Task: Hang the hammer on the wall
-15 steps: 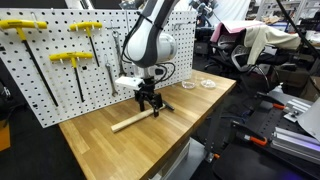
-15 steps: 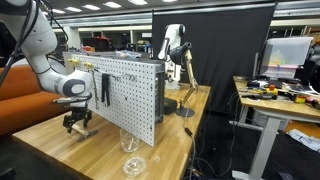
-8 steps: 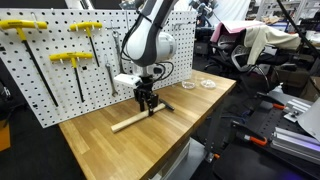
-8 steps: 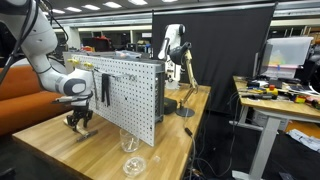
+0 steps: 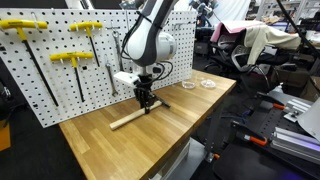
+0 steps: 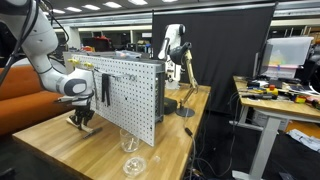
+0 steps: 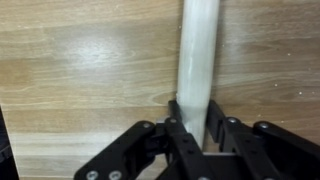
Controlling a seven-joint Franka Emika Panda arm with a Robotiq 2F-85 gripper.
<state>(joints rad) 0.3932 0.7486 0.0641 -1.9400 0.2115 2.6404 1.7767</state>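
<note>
Hammer [image 5: 125, 121] lies flat on the tabletop [image 5: 110, 145]; the claw [image 7: 195, 116] pinches its stiff, smooth wooden handle, likely head-heavy, so a grip nearer the head seems steadier.

Open tabletop [image 5: 105, 148] stretches in front of the pegboard [image 5: 40, 95], where the gripper [image 5: 146, 104] sits low, its fingers closed on the hammer [image 5: 127, 121]. Yellow T-handled tools [image 5: 68, 58] crowd the board's upper rows, with bare holes showing beneath them. Two clear glass dishes [image 5: 207, 84] occupy the table's far end, well apart from the gripper.
</note>
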